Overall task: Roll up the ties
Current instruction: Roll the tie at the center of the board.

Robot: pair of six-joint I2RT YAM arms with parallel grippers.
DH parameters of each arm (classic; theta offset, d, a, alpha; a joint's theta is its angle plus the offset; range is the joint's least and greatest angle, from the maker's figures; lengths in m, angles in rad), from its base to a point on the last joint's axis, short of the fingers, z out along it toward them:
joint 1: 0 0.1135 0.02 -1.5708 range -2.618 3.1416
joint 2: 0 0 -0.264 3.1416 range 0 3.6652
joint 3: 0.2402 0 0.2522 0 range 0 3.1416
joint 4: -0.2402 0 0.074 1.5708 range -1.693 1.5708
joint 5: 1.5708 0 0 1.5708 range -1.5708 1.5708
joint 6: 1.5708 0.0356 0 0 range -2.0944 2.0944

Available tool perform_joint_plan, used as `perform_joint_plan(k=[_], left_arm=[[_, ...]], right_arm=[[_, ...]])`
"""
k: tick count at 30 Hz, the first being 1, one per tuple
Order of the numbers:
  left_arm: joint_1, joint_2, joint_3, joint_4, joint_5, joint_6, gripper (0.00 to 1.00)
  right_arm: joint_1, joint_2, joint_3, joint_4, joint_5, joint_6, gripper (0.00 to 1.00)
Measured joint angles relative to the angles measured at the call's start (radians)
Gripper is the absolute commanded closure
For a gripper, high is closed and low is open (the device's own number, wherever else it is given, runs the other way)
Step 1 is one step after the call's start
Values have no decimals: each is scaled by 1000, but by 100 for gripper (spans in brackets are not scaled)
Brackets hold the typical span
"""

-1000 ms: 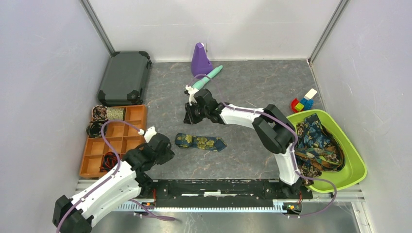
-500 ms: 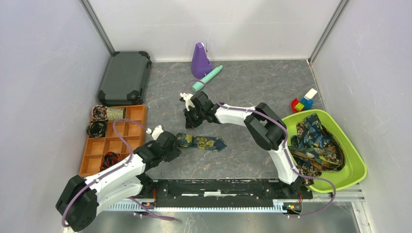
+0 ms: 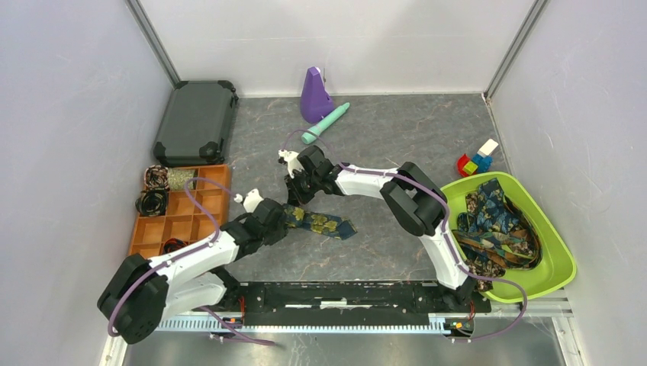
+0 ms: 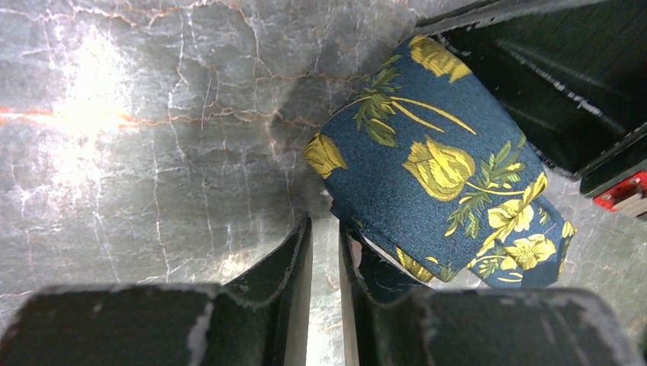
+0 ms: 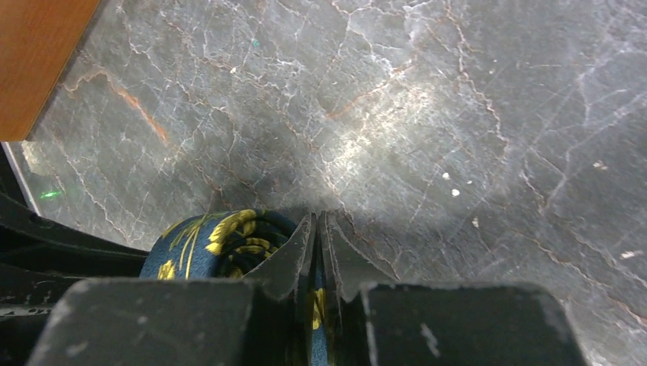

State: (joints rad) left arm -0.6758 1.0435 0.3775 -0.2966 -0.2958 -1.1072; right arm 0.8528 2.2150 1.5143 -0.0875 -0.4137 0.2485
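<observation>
Tie [image 3: 324, 223] left end hidden under left hand [image 3: 281, 218], tray [image 3: 221, 174] contents too small to identify.

Marbled table [image 3: 381, 130], navy tie [image 3: 324, 223], case [image 3: 196, 122], orange tray [image 3: 216, 181], green basket [image 3: 561, 263], blocks [image 3: 477, 160]

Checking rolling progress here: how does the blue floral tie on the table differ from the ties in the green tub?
The table tie is one flat strip, its left end curled into a roll; the tub ties are several, heaped loose and unrolled. The left gripper and right gripper are at the table tie's rolled end; the tub ties in the green tub have no gripper near. Both show dark blue fabric with yellow flowers.
</observation>
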Motion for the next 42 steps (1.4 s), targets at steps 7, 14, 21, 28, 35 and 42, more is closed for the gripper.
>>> perform_joint_plan(k=[7, 14, 21, 28, 35, 42], left_arm=[[-1, 40, 16, 28, -40, 0, 75], [-1, 46, 16, 60, -92, 0, 75], [-1, 105, 16, 133, -122, -1, 75], [-1, 81, 14, 129, -125, -2, 75], [-1, -60, -34, 97, -141, -2, 76], [-1, -215, -91, -16, -148, -2, 76]], right_arm=[[0, 14, 0, 26, -49, 2, 91], [-6, 26, -2, 55, -86, 27, 91], [-18, 26, -24, 94, -108, 73, 92], [-28, 27, -34, 105, -111, 111, 92], [-33, 26, -39, 110, -111, 129, 90], [-33, 21, -36, 89, -97, 145, 83]])
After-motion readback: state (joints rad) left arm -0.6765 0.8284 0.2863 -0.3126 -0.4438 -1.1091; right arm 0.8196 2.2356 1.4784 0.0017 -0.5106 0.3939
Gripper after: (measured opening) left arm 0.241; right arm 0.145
